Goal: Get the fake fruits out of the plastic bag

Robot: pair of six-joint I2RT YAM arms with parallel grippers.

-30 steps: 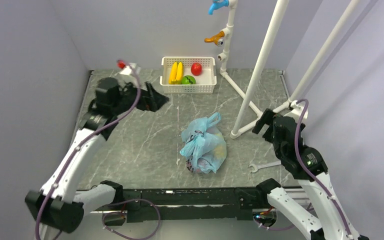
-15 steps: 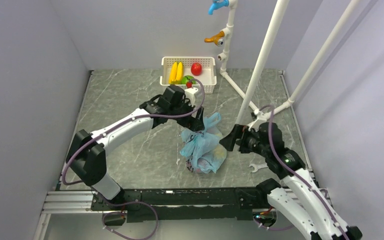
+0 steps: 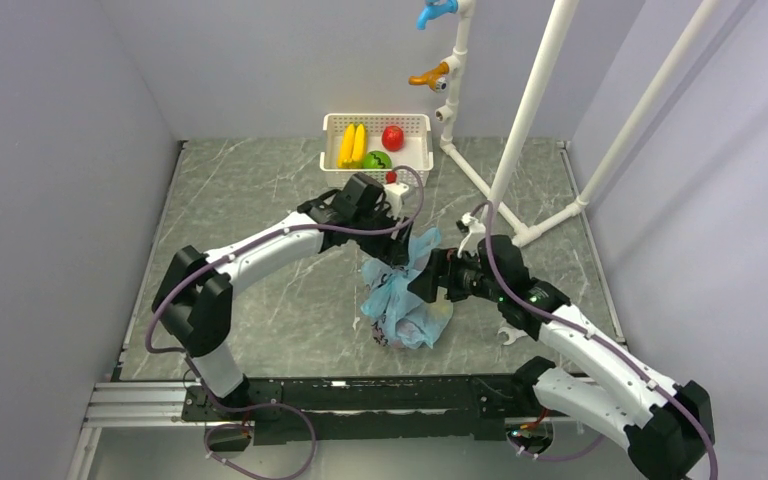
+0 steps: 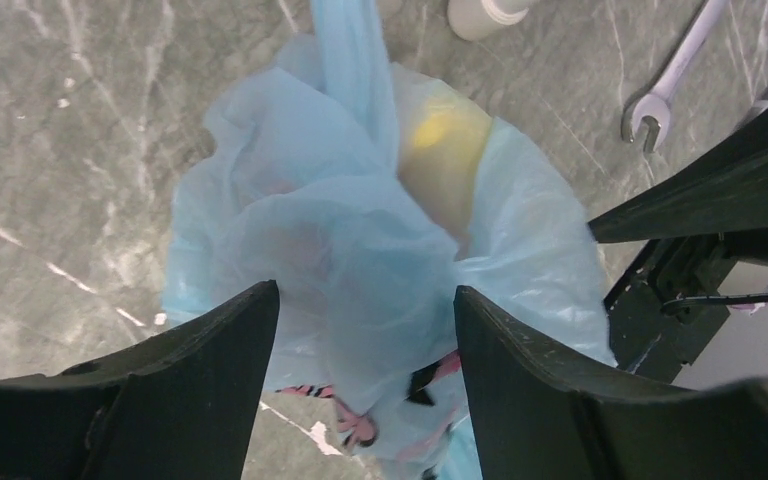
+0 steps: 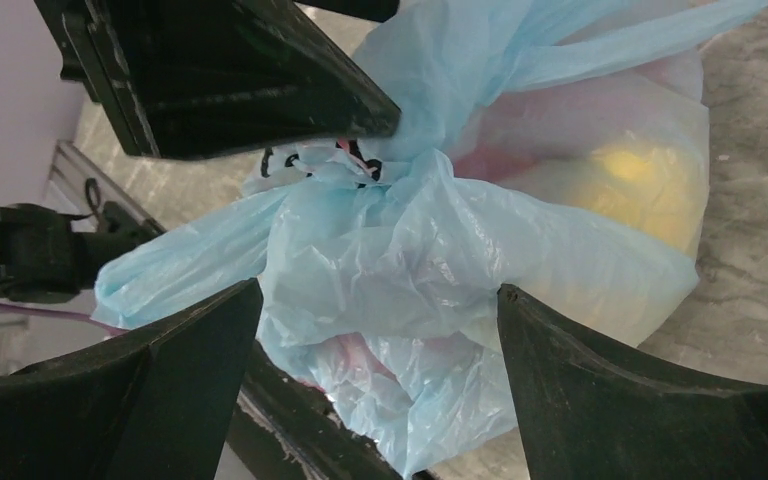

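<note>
Plastic bag [image 3: 407, 300]: mid-way across grey marbled tabletop [image 3: 260, 250], flanked by both tools.
Left gripper [image 4: 365, 330]: spread wide, straddling the bag's bunched top from above, clamping nothing.
Right gripper [image 5: 375, 300]: likewise apart, crumpled side of bag between the fingers.
Bag material: thin, crinkly, translucent light-blue film, pink print near the bunch.
Fake fruits [image 5: 620, 175]: inside bag; yellow oval [image 4: 442, 140] showing through, reddish blur beside it.

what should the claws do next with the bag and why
Probably close the left claw on the bunched plastic inside it. Both claws are open and straddle the bag, neither gripping it. A yellow fruit shows through the plastic, so the bag likely needs pinning by one claw before the right claw can pull it open.
</note>
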